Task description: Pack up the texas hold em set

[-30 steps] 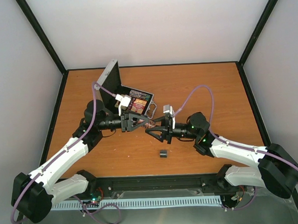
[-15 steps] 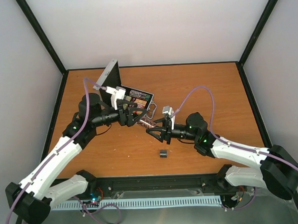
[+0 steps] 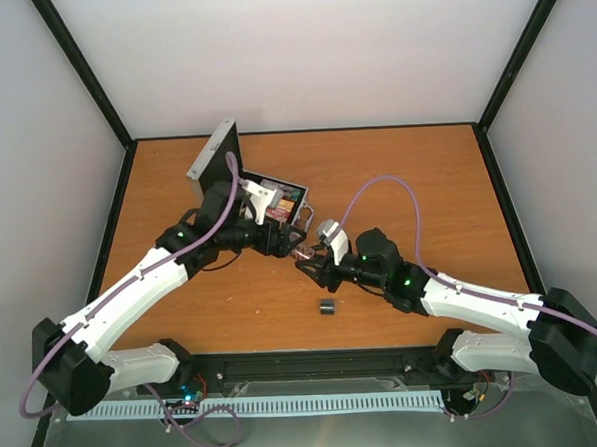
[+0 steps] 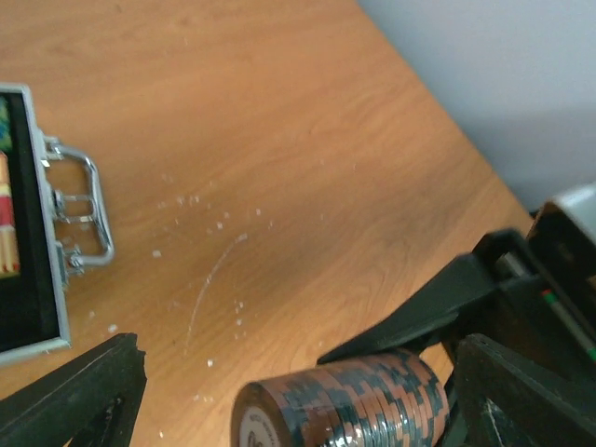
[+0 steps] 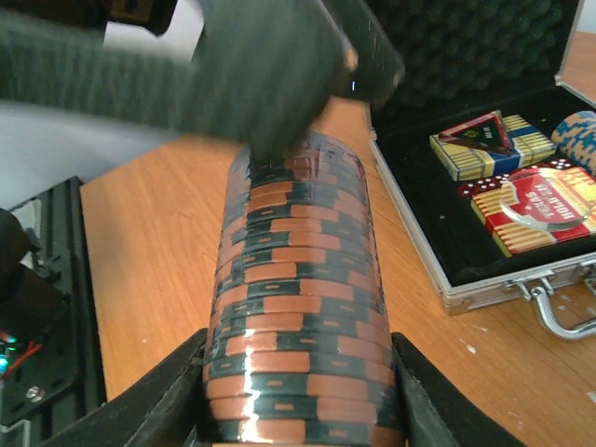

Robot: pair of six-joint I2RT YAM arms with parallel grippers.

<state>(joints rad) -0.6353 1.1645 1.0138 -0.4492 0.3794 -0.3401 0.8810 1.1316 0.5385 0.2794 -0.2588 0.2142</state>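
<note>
A stack of brown-and-black striped chips (image 5: 296, 307) lies sideways in my right gripper (image 5: 298, 382), which is shut on it above the table. The same stack (image 4: 349, 402) shows between the wide open jaws of my left gripper (image 4: 303, 361), which touches nothing. From above, both grippers meet just right of the case, left (image 3: 281, 240) and right (image 3: 312, 263). The silver case (image 3: 299, 195) stands open, lid (image 3: 215, 153) raised. Its black lining holds card boxes (image 5: 540, 216), a red-edged black triangle (image 5: 484, 130), blue striped chips (image 5: 579, 130) and a clear round button (image 5: 521, 200).
A small dark object (image 3: 327, 307) sits on the wooden table (image 3: 406, 178) near the front edge. The case's metal handle (image 4: 86, 212) sticks out toward the grippers. Black frame posts and pale walls enclose the table.
My left gripper has opened and let go of the chip stack, drawing back a little, then moving in toward it again. The right gripper keeps the stack and has edged slightly left.
</note>
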